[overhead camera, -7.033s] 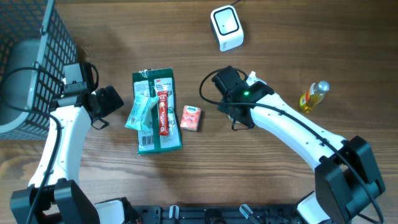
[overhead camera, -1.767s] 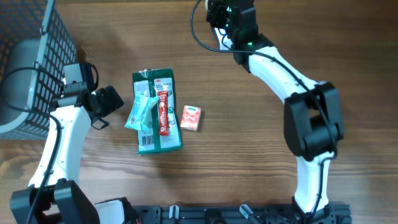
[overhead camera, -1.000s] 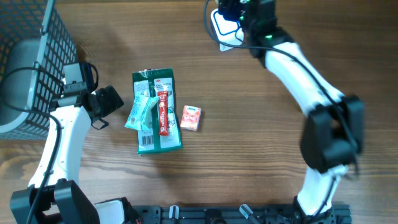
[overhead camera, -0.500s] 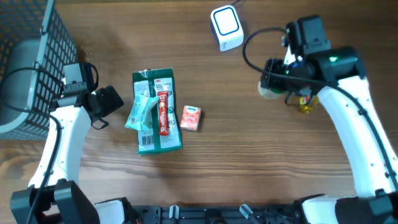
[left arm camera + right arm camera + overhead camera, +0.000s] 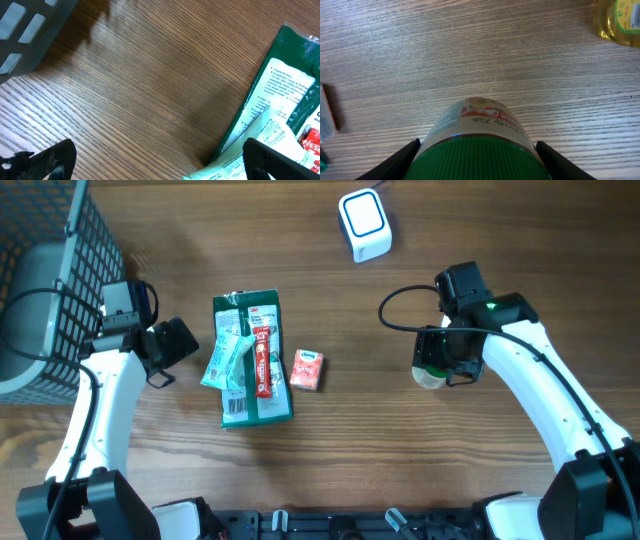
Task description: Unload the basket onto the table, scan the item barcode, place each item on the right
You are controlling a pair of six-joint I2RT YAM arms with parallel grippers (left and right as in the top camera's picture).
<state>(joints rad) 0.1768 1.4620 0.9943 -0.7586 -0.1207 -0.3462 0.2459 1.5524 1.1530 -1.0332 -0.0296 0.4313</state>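
Right wrist cam, green-lid jar [image 5: 480, 120] gripped w/in right end effector [image 5: 477, 157]

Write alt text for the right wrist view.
The right gripper grips a green-lidded jar with a red-and-white label, the wooden table behind it. A yellow bottle shows in the top right corner, and the edge of a small packet at the left.

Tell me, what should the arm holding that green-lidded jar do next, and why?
Probably lower the jar onto the wooden table and let go. The right tool grips it low over the wood, and it has already come back from the white scanner, so the scan seems done. That is a guess.
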